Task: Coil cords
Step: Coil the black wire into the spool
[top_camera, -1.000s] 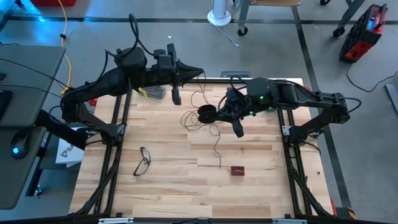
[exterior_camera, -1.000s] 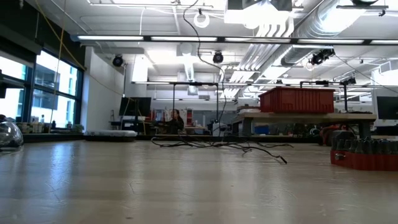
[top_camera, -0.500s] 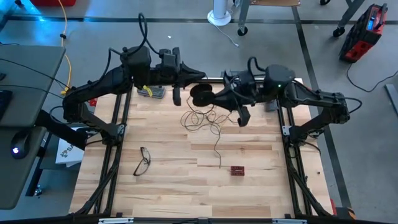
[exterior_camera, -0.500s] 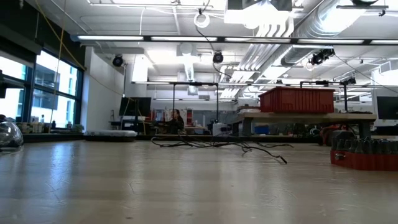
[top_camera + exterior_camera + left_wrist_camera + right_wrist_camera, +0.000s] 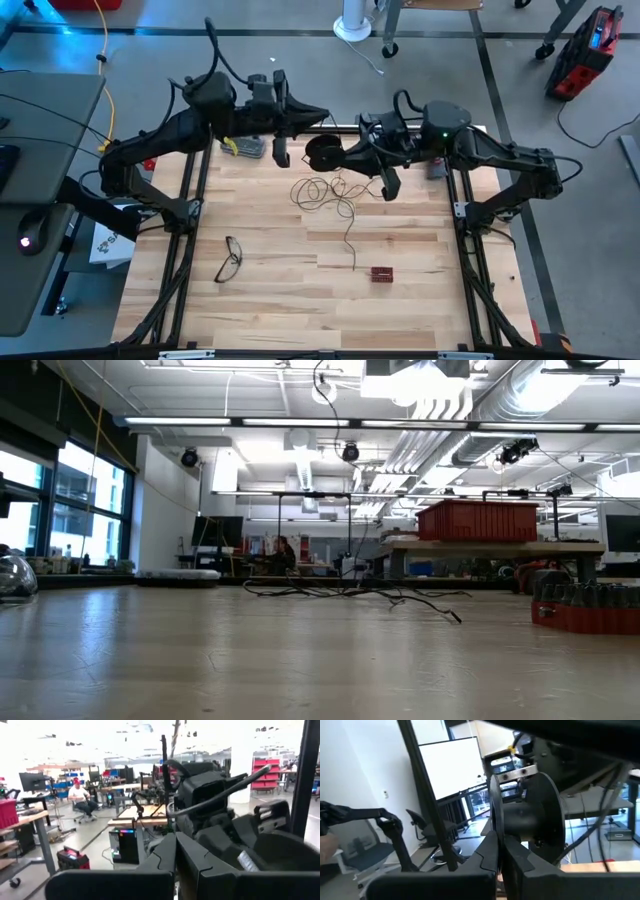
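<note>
The small round black reel [image 5: 320, 152] is held up over the table's far middle by my right gripper [image 5: 340, 157], which is shut on it. The right wrist view shows the reel [image 5: 532, 815] edge-on. The thin dark wire lies in loose loops [image 5: 325, 190] on the wood, with a tail running to its free end [image 5: 353, 266] nearer the front. In the low view one strand [image 5: 350, 510] rises from the loops up out of the picture. My left gripper [image 5: 322, 117] is shut, just beyond the reel at the far edge. My left gripper seems to pinch the thin wire between its shut fingertips [image 5: 169, 851], held level high above the table; the wire at the fingertips is too thin to make out. My right gripper pinches the rim of one reel flange [image 5: 496, 827] between its two fingers. It comes level from the table's right side. The reel is lifted clear, standing on edge.
Black-framed eyeglasses [image 5: 230, 258] lie at the front left. A small red block [image 5: 382, 273] lies near the wire's free end and shows at the right of the low view [image 5: 585, 610]. A small grey object [image 5: 245, 148] lies at the far left.
My right gripper has carried the reel from just above the wire loops toward the table's far edge and up, close to my left gripper, and has turned. The loops on the table have stayed put. The hanging strand's top has shifted slightly.
</note>
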